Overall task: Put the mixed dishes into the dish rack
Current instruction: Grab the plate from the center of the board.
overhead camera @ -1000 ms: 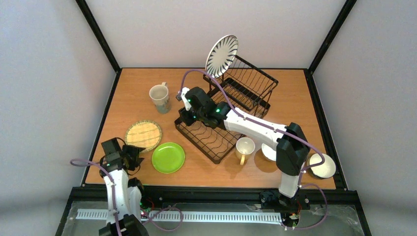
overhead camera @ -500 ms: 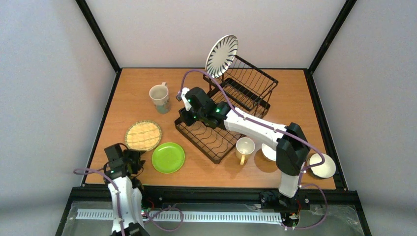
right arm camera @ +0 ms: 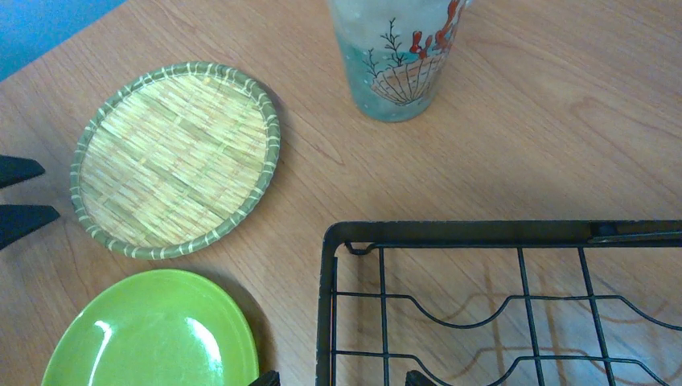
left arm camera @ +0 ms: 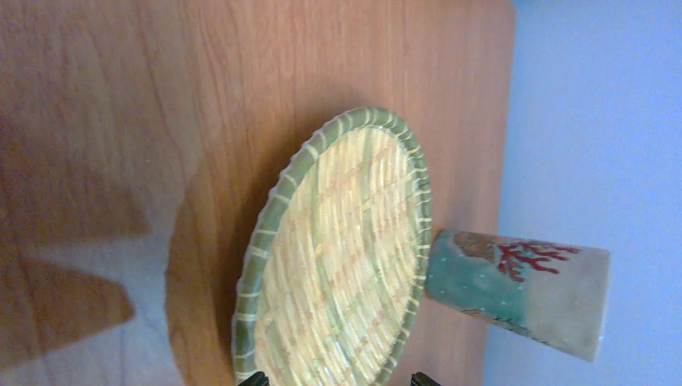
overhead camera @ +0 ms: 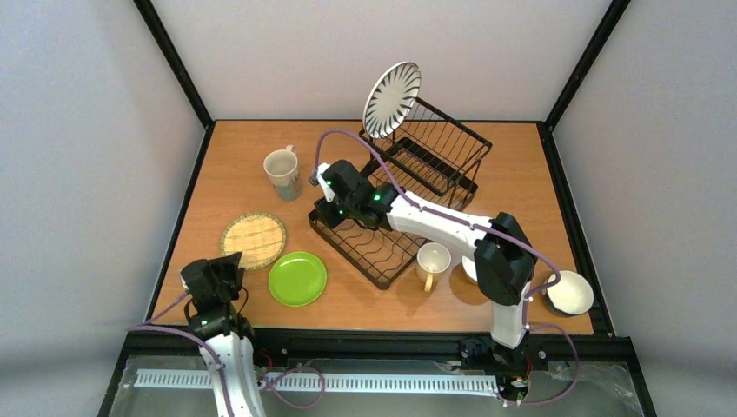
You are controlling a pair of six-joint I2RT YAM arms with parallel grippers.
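The black wire dish rack point(overhead camera: 369, 248) stands mid-table, with the striped plate point(overhead camera: 392, 98) upright at its far end. The bamboo plate point(overhead camera: 253, 239) and the lime-green plate point(overhead camera: 297, 278) lie left of it. My left gripper point(overhead camera: 233, 263) is open and empty at the bamboo plate's near rim; that plate fills the left wrist view point(left arm camera: 338, 265). My right gripper point(overhead camera: 326, 207) is open and empty above the rack's left corner point(right arm camera: 354, 233). One mug point(overhead camera: 282, 172) stands far left, another point(overhead camera: 432, 262) right of the rack.
A small bowl point(overhead camera: 569, 293) sits at the near right edge. A white dish point(overhead camera: 471, 271) shows partly under my right arm. In the right wrist view, the left gripper's fingers point(right arm camera: 24, 215) show beside the bamboo plate point(right arm camera: 177, 157).
My left arm has drawn back and turned, so its gripper now points at the bamboo plate's near rim. My right gripper has shifted slightly left over the rack's corner.
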